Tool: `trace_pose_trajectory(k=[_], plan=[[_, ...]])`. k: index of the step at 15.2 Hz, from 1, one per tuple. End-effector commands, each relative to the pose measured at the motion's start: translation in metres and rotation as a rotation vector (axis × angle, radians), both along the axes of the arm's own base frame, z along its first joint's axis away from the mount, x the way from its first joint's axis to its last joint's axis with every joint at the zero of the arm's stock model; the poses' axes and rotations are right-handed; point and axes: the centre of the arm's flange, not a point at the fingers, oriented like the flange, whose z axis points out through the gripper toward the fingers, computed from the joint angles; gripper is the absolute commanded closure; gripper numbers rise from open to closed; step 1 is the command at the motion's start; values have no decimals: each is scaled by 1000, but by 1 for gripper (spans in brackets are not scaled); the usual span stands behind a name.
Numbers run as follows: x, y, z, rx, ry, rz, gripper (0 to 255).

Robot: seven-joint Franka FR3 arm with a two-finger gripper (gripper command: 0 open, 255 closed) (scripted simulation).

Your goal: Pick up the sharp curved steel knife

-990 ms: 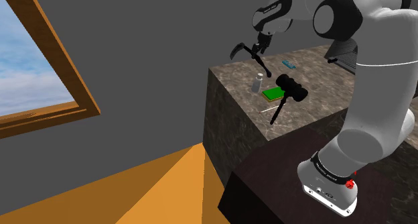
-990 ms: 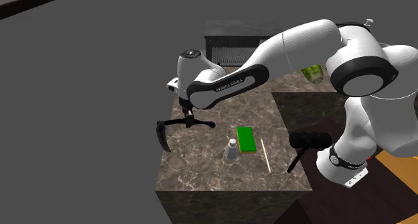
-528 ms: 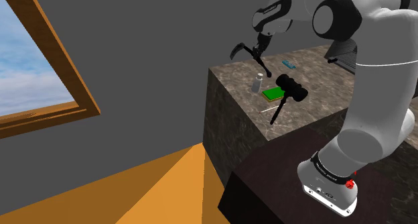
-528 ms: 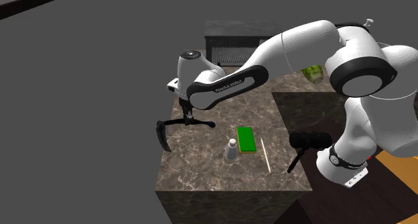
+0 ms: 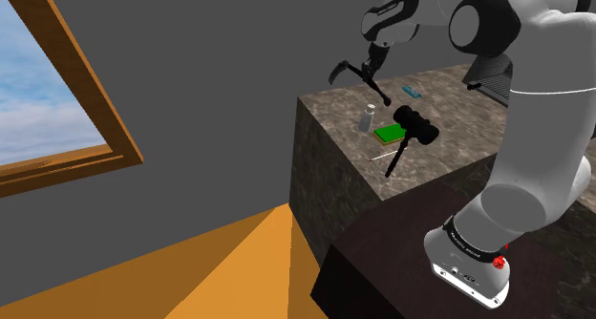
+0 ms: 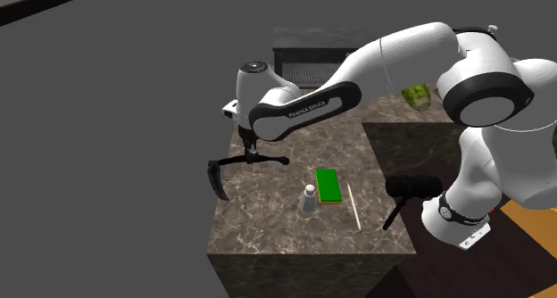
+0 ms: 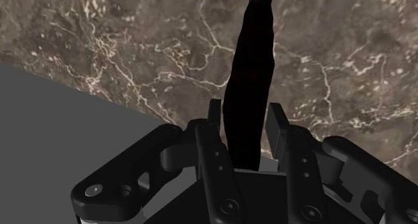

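Note:
The knife [image 6: 217, 181] is a dark, thin tool with a curved blade at one end, and the blade hangs past the marble counter's [image 6: 268, 220] corner edge. My black gripper [image 6: 251, 153] is shut on its straight handle, pointing down from above. In the shoulder view the knife [image 5: 341, 71] hangs from the gripper [image 5: 371, 70] just over the counter's far corner. In the wrist view both fingers [image 7: 214, 119] clasp the dark handle [image 7: 251, 88], which runs away from the gripper [image 7: 245, 115] over the veined stone.
On the counter lie a green block [image 6: 328, 185], a small grey shaker [image 6: 309, 199], a thin stick [image 6: 353, 207] and a black mallet [image 6: 406, 193]. A small blue item [image 5: 412, 89] and a green object [image 6: 416, 96] sit further back. A window [image 5: 38, 88] is in the wall.
The hand and forearm have risen slightly, and the knife has come up a little with them. Nothing else on the counter has moved.

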Motion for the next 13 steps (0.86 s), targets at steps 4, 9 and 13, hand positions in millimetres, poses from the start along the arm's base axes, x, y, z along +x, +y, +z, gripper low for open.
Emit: trace_pose_trajectory(k=[4,9,13], plan=[[2,1,27,-1,-4,2,255],[2,1,54,-1,-4,2,255],[2,1,65,-1,-4,2,255]])
